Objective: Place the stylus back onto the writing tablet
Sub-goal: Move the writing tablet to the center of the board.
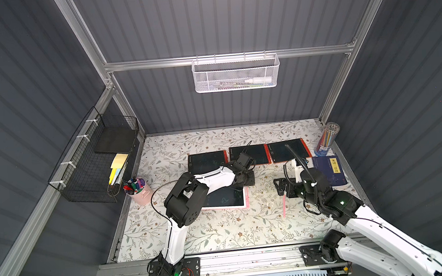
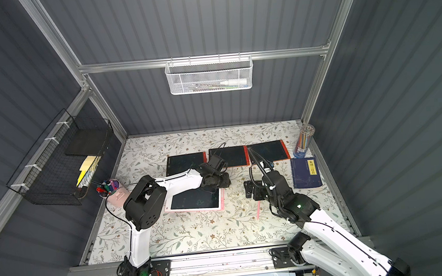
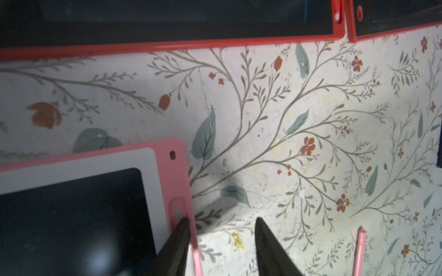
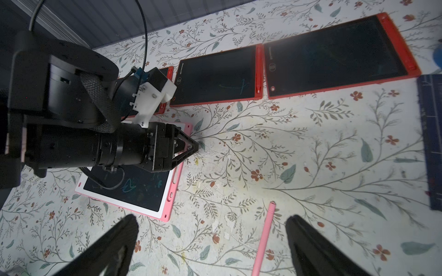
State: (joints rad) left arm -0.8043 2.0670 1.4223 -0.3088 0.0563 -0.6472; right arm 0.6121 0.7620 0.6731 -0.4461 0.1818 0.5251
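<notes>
Pink stylus lies on the table, apart from the pink tablet. Your right wrist view shows its end within the spread right gripper, an end hidden in both top views. Left gripper gapes empty at the tablet's edge.

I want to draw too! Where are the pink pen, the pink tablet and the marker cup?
pink pen (image 4: 264,239), right wrist view, middle of its shaft.
pink tablet (image 1: 223,197), a top view, on its dark screen.
marker cup (image 1: 143,196), a top view, on its pink side wall.
</notes>
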